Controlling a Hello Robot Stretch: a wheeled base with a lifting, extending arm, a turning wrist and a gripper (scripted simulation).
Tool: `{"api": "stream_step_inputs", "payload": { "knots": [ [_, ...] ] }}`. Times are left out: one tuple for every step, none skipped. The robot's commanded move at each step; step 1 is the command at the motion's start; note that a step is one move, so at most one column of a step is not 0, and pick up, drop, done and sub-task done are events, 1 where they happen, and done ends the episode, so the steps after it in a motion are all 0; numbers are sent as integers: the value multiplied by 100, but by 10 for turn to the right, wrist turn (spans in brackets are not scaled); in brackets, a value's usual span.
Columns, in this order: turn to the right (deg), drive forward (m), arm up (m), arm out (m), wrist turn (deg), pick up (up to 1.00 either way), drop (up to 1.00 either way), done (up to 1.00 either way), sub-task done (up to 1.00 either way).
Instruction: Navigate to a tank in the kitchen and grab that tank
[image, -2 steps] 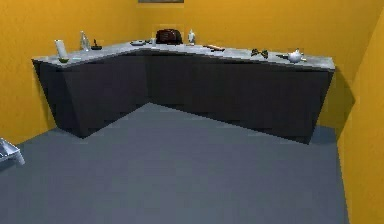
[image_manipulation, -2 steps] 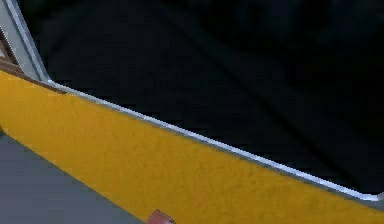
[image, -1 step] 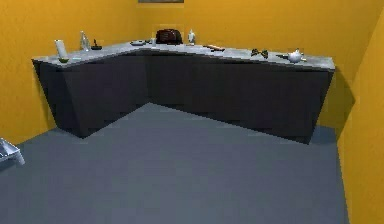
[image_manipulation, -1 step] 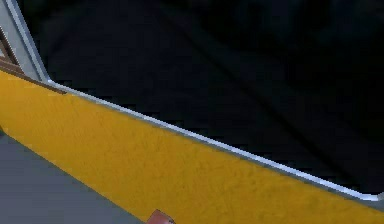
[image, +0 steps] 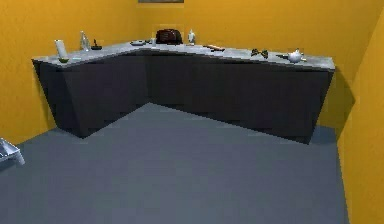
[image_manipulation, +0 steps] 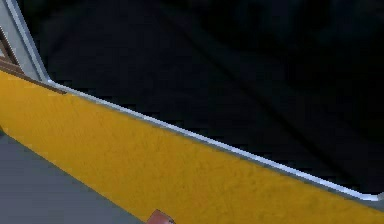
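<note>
One relation: the counter (image: 190, 85) lies straight ahead across bare floor (image: 180, 170), well apart from the robot. Anything on the counter is forward of the robot, not out to the arm's side.
Tank: it cannot be picked out by shape, but is judged to be one of the small things on the counter.
Candidates: a dark lump (image: 168, 36) at the counter's inner corner, a white round thing (image: 294, 56) near its right end, and a white upright (image: 62, 48) at its left end.
Long axis: too small to tell.
Fingers: their state cannot be told.
Arm's side: a yellow wall (image_manipulation: 150, 150) under a dark window (image_manipulation: 220, 70). The robot likely has to drive up and turn side-on to the counter.
Cut off: a pale thing (image: 8, 150) on the floor left of the counter, and a reddish bit (image_manipulation: 158, 217) below the wall; neither can be identified.
</note>
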Motion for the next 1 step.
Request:
{"api": "stream_step_inputs", "payload": {
  "knots": [
    [0, 0, 0, 0, 90, 0, 0, 0, 0]
  ]
}}
